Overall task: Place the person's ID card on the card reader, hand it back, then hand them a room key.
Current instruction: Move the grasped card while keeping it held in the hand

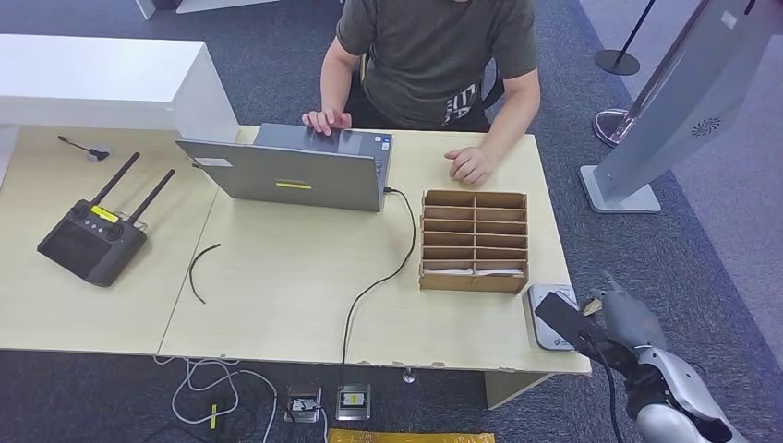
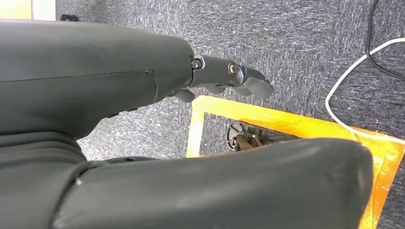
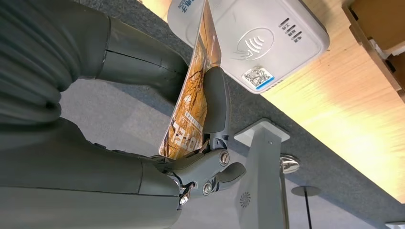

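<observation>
Fingers [image 3: 215, 102] of our right hand [image 3: 143, 143] pinch the ID card [image 3: 191, 95] against the thumb, holding it on edge just beside the white card reader [image 3: 267, 43], which lies at the table [image 1: 305, 277] corner near the cardboard key box [image 1: 475, 240]. We cannot tell whether card and reader touch. Our left hand [image 2: 143, 95] hangs over the carpet, fingers extended, holding nothing. A person [image 1: 434, 55] sits opposite at a laptop [image 1: 295, 171].
</observation>
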